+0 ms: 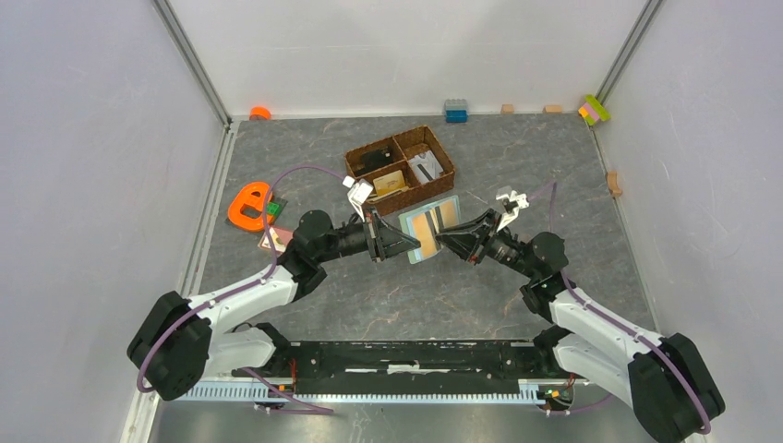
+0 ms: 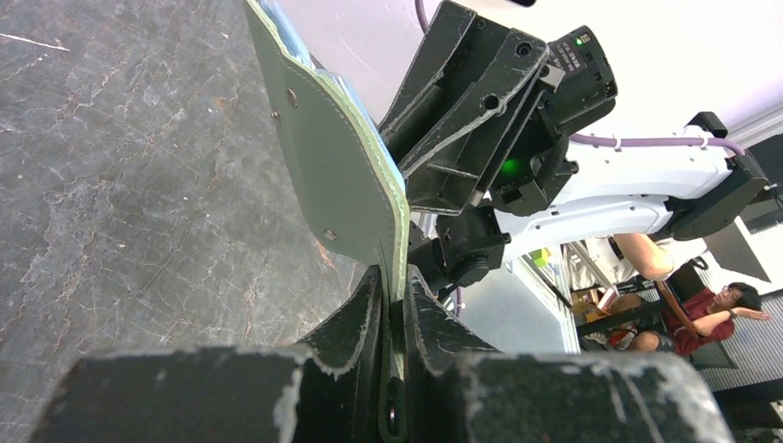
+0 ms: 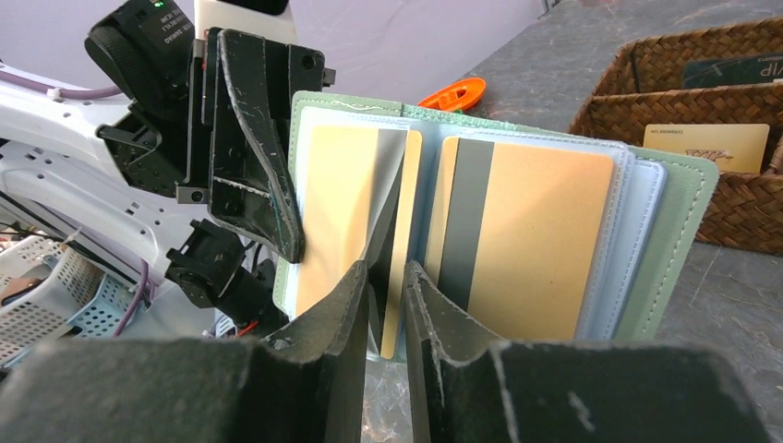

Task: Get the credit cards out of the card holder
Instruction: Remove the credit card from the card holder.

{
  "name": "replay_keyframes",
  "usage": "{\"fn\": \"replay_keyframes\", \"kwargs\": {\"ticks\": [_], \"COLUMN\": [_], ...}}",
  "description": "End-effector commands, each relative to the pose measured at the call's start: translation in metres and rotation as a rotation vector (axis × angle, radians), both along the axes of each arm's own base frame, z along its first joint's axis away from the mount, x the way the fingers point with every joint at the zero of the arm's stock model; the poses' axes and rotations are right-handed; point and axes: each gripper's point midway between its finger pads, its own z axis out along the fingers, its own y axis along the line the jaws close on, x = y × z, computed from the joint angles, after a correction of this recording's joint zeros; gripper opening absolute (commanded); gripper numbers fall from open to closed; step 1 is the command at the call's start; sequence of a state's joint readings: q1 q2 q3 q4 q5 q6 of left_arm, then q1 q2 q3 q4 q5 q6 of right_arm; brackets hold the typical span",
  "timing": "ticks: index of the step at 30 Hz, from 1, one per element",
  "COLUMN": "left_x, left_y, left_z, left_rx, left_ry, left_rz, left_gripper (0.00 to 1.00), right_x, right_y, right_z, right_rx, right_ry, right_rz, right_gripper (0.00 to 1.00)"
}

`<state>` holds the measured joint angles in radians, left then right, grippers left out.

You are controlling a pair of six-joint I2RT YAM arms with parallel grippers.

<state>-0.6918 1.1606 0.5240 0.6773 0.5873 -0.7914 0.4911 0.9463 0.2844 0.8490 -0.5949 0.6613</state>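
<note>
Right gripper (image 3: 388, 277) first: its jaws are squeezed narrow on the inner edge of one of the credit cards (image 3: 337, 208), the one in the pocket nearest the left arm. The second card (image 3: 545, 231) fills the other pocket. Both sit inside the card holder (image 3: 688, 208), which hangs open in the air between the arms, above the table (image 1: 554, 175). Left gripper (image 2: 395, 291) is clamped on just the stitched rim of the green cover.

What worries us: that rim grip is skinny, so if the pocket hangs on to the card, we reckon a pull drags the whole holder out of the left jaws instead. The bite on the card is only an edge too, so it could slip off or the card could bow. It looks a bit skewed in its slot.

Writing: nothing readable on the two cards, just grey stripes. Behind, in the wicker basket (image 3: 637, 78), a tan card (image 3: 706, 146) has a tiny line of print we can't make out, and a dark card (image 3: 729, 69) seems to say "VIP".
</note>
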Motion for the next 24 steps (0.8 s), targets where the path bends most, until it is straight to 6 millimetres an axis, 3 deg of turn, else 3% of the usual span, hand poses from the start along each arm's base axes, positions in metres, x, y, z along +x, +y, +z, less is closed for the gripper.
{"fn": "replay_keyframes", "kwargs": {"ticks": [1, 10, 16, 24], "left_x": [0.001, 0.011, 0.017, 0.008], "left_y": [-0.002, 0.001, 0.003, 0.005], "left_z": [0.015, 0.005, -0.001, 0.013], "left_rx": [-0.040, 0.013, 0.043, -0.011], "left_ry": [-0.045, -0.036, -0.031, -0.075], "left_rz": [0.004, 0.059, 0.097, 0.063], "left_gripper": [0.02, 0.02, 0.02, 0.07], "right_x": [-0.024, -0.038, -0.042, -0.048], "right_y": [0.005, 0.007, 0.007, 0.016], "right_z": [0.027, 0.037, 0.039, 0.039], "right_rx": [0.081, 0.128, 0.137, 0.131], "right_ry": [-0.088, -0.113, -0.122, -0.112], "right_rz": [0.113, 0.180, 0.199, 0.261], "right_gripper": [0.23, 0.12, 0.11, 0.15]}}
